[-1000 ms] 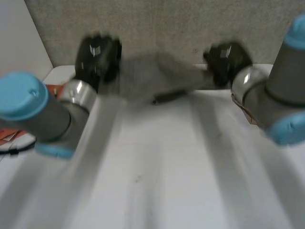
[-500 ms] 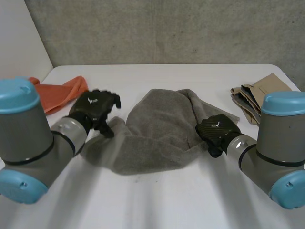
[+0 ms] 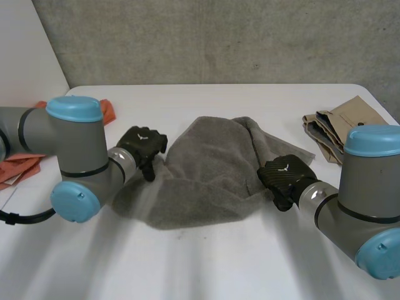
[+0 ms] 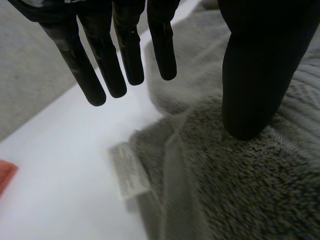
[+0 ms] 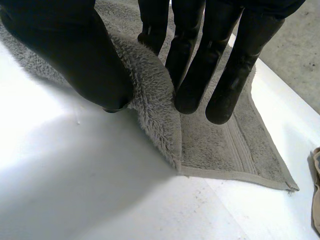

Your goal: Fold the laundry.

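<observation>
A grey towel (image 3: pixel 206 169) lies crumpled in the middle of the white table (image 3: pixel 206 262). My left hand (image 3: pixel 142 145) is at the towel's left edge. In the left wrist view its fingers (image 4: pixel 125 50) hang straight over bare table, and only the thumb (image 4: pixel 252 80) rests on the grey towel (image 4: pixel 240 195), near a white label (image 4: pixel 127 171). It is open. My right hand (image 3: pixel 284 178) is at the towel's right edge. In the right wrist view its thumb (image 5: pixel 75 50) and fingers (image 5: pixel 192 75) pinch a raised fold of the grey towel (image 5: pixel 152 100) near a flat corner (image 5: pixel 270 177).
An orange cloth (image 3: pixel 103 111) lies at the table's back left, behind my left arm. A folded tan garment (image 3: pixel 340 128) sits at the back right. A grey wall (image 3: pixel 219 37) rises behind the table. Bare table lies in front of the towel.
Both hands came down from a raised position and laid the towel on the table. The left hand's fingers straightened off the cloth. The left arm swung inward; the right hand kept its pinch.
</observation>
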Action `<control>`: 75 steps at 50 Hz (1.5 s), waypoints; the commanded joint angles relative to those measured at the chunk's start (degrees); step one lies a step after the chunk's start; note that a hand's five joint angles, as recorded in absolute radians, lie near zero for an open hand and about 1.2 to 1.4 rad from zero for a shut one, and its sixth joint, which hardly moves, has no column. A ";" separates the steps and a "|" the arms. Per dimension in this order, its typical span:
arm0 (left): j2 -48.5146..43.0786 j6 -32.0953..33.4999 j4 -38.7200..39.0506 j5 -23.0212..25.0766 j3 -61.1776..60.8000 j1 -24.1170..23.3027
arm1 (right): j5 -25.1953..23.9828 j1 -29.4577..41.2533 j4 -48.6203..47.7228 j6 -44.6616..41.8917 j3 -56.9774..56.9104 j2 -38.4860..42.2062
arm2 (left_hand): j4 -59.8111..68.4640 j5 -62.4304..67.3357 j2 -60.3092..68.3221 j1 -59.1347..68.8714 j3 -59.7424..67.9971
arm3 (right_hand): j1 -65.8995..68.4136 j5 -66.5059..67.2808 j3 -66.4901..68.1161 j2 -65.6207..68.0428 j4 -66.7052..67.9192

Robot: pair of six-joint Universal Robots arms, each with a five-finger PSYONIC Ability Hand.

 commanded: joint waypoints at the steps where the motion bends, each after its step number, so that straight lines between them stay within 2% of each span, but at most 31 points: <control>1: 0.30 -0.02 -2.76 0.04 -0.86 -1.35 | 0.00 -0.04 0.02 -0.08 -0.41 0.00 | 3.37 3.58 2.81 2.52 2.31 | 23.08 12.73 12.18 12.80 11.87; 7: 0.30 0.24 -3.03 0.13 -1.56 -1.70 | 0.00 0.05 0.02 -0.08 -0.50 0.00 | 7.23 7.44 6.66 6.38 6.17 | 23.08 12.73 12.18 12.80 11.87; 8: 0.30 0.33 -3.03 0.22 -1.74 -1.61 | 0.00 0.05 0.02 -0.08 -0.50 0.00 | 14.41 14.62 13.85 13.56 13.35 | 23.08 12.73 12.18 12.80 11.87; 10: 0.30 0.33 -3.03 0.22 -1.65 -1.61 | -0.08 -0.04 0.02 -0.08 -0.50 0.00 | 19.16 19.37 18.60 18.31 18.10 | 23.08 12.73 12.18 12.80 11.87; 15: 0.73 0.33 -3.03 0.13 -1.48 -1.52 | 0.00 -0.04 -0.07 -0.08 -0.68 0.00 | 49.91 50.12 49.34 49.06 48.85 | 23.08 12.73 12.18 12.80 11.87; 20: 3.01 0.24 -2.94 -0.40 -1.56 -1.88 | -0.08 -0.04 0.11 0.01 -1.12 0.00 | 49.95 50.16 49.39 49.10 48.89 | 23.08 12.73 12.18 12.80 11.87; 29: 19.26 -0.64 -2.06 -0.13 -4.99 -1.79 | 0.35 0.14 0.90 2.99 -3.49 -0.53 | 49.95 50.16 49.39 49.10 48.89 | 23.08 12.73 12.18 12.80 11.87; 30: 21.80 -0.81 -1.97 -0.05 -5.51 -1.79 | 0.35 0.14 0.90 3.61 -3.58 -0.53 | 49.95 50.16 49.39 49.10 48.89 | 20.31 9.96 9.41 10.03 9.10; 31: 22.87 -0.81 -1.97 -0.05 -5.78 -1.79 | 0.35 0.14 0.90 4.40 -3.75 -0.53 | 49.95 50.16 49.39 49.10 48.89 | 10.95 0.60 0.06 0.67 -0.26; 32: 23.84 -0.81 -1.89 -0.05 -6.04 -1.79 | 0.35 0.05 0.98 5.45 -3.93 -0.44 | 49.95 50.16 49.39 49.10 48.89 | -1.13 -11.48 -12.03 -11.41 -12.34; 33: 24.72 -0.81 -1.80 -0.05 -6.31 -1.79 | 0.35 -0.13 1.33 7.99 -4.28 -0.44 | 49.95 50.16 49.39 49.10 48.89 | -21.90 -32.25 -32.80 -32.18 -33.11; 34: 26.30 -0.81 -1.80 -0.05 -6.92 -1.79 | 0.44 -0.13 1.77 9.58 -4.54 -0.44 | 49.95 50.16 49.39 49.10 48.89 | -29.27 -39.62 -40.17 -39.55 -40.48; 36: 27.45 -0.81 -1.80 -0.05 -7.28 -1.88 | 0.44 -0.65 2.56 12.57 -5.07 -0.44 | 49.95 50.16 49.39 49.10 48.89 | -36.89 -47.24 -47.79 -47.17 -48.10; 39: 28.86 -1.16 -1.80 -0.05 -7.54 -1.96 | 0.35 -2.67 4.93 17.93 -6.30 -0.44 | 49.95 50.16 49.39 49.10 48.89 | -40.10 -50.46 -51.00 -50.38 -51.31; 43: 29.91 -2.22 -1.71 -0.13 -7.45 -2.05 | -0.70 -6.71 7.14 24.08 -6.57 -0.44 | 49.95 50.16 49.39 49.10 48.89 | -40.45 -50.80 -51.35 -50.73 -51.66; 48: 30.70 -4.24 -1.71 -0.13 -7.02 -2.14 | -4.81 -11.54 7.75 29.80 -5.69 -0.27 | 49.95 50.16 49.39 49.10 48.89 | -37.26 -47.61 -48.16 -47.54 -48.47; 56: 32.99 -7.67 -1.71 -0.05 -7.01 -2.75 | -11.51 -13.31 7.23 30.95 -3.05 0.87 | 49.95 50.16 49.39 49.10 48.89 | -35.90 -46.26 -46.80 -46.18 -47.11; 64: 34.04 -8.02 -1.71 -0.05 -6.93 -4.51 | -10.20 -11.38 3.10 32.09 -7.35 7.11 | 49.95 50.16 49.39 49.10 48.89 | -35.74 -46.09 -46.64 -46.02 -46.95; 70: 35.45 -8.20 -1.71 -0.05 -6.75 -4.86 | -5.28 -8.22 2.83 32.36 -13.68 12.91 | 49.95 50.16 49.39 49.10 48.89 | -32.55 -42.90 -43.45 -42.83 -43.76; 74: 36.15 -8.28 -1.62 -0.05 -6.66 -4.86 | -3.16 -7.78 2.74 32.18 -17.72 16.78 | 49.95 50.16 49.39 49.10 48.89 | -22.64 -33.00 -33.54 -32.92 -33.85; 75: 36.24 -8.37 -1.62 -0.13 -6.58 -4.86 | -3.07 -7.69 2.74 32.18 -19.12 18.00 | 49.95 50.16 49.39 49.10 48.89 | -8.79 -19.14 -19.69 -19.07 -20.00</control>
